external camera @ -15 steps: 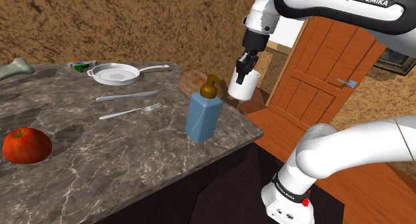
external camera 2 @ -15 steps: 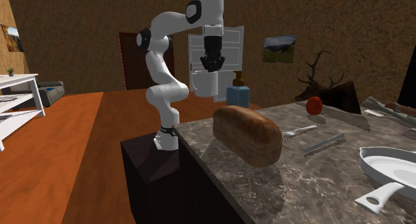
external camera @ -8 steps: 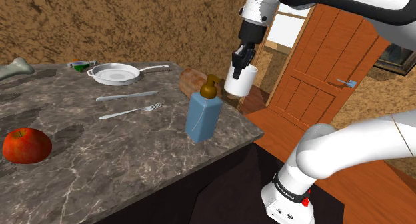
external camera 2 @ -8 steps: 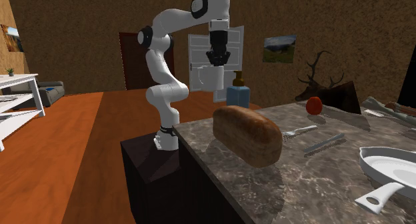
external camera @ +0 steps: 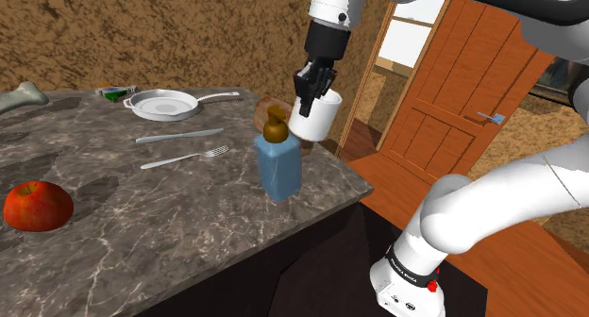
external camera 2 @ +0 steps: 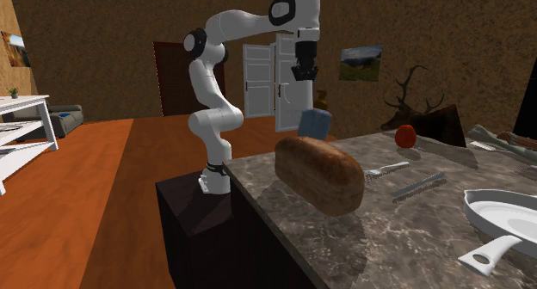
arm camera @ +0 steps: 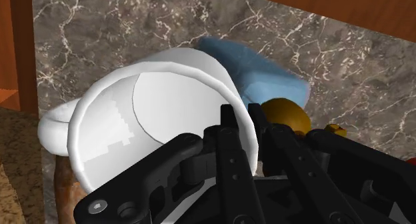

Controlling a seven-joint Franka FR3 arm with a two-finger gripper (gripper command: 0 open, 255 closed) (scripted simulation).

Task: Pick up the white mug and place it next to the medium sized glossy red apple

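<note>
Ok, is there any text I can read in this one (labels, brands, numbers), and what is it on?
No text can be read for certain.
Label on the arm's base: pale lettering on a dark band, too small to read.
Mug: no words.
Blue bottle: no words.
Wall picture: no words to be made out.

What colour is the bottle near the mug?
The bottle is light blue with a brown pump top; shoulder view shows it best.
</note>
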